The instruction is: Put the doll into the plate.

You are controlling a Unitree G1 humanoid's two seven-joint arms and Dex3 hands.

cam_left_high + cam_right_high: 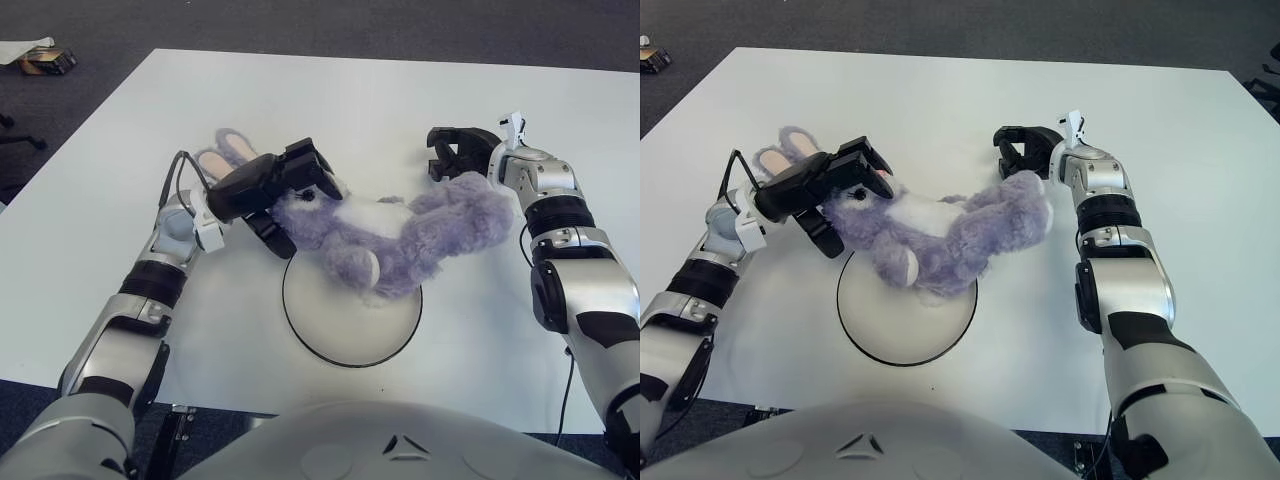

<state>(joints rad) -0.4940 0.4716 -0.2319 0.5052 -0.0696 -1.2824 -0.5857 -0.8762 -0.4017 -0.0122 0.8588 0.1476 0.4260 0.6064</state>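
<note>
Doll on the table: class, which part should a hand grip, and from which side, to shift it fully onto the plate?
Probably the doll is best gripped at its thick middle from above: it lies sprawled across the plate rim. The left hand is at its head, and the right hand shows at its other end.

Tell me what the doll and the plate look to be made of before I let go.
The doll looks like soft plush: shaggy purple pile, white chest, pink-lined ears, and it sags limply over the rim. The plate looks rigid and smooth, white with a thin dark edge; ceramic or plastic, I cannot tell which. The left hand grips the head end; the right hand is empty beside the other end.
</note>
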